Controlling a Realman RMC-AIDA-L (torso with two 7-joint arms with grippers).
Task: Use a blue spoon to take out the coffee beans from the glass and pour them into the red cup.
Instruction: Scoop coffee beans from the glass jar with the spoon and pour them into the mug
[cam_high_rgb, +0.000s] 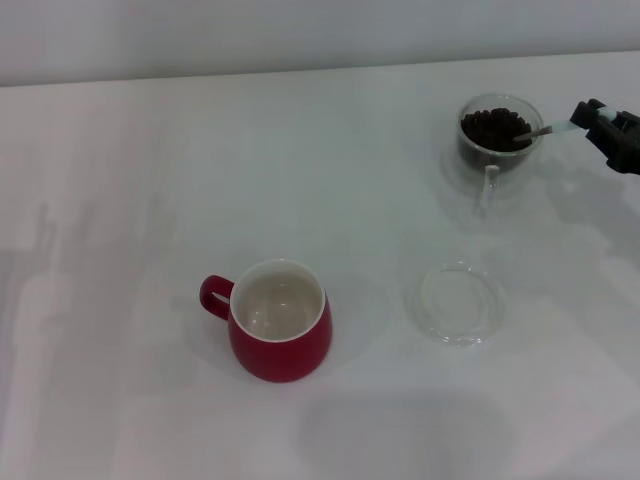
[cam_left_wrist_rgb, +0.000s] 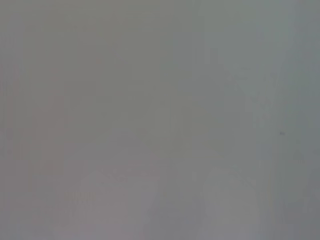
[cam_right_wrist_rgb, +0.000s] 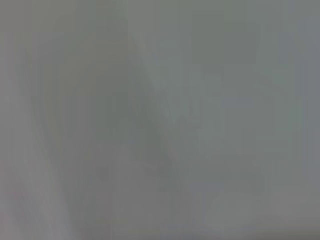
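In the head view the glass (cam_high_rgb: 497, 150) stands at the back right, with dark coffee beans (cam_high_rgb: 490, 128) inside and its clear handle toward me. The blue spoon (cam_high_rgb: 553, 128) has its silver bowl down among the beans and its pale blue handle reaching right. My right gripper (cam_high_rgb: 590, 118) is at the right edge, shut on the spoon's handle end. The red cup (cam_high_rgb: 280, 322) stands front centre, its cream inside empty and its handle to the left. My left gripper is out of view. Both wrist views show only grey blur.
A flat clear glass saucer (cam_high_rgb: 461, 302) lies on the white table (cam_high_rgb: 130, 200) between the glass and the red cup, to the right of the cup.
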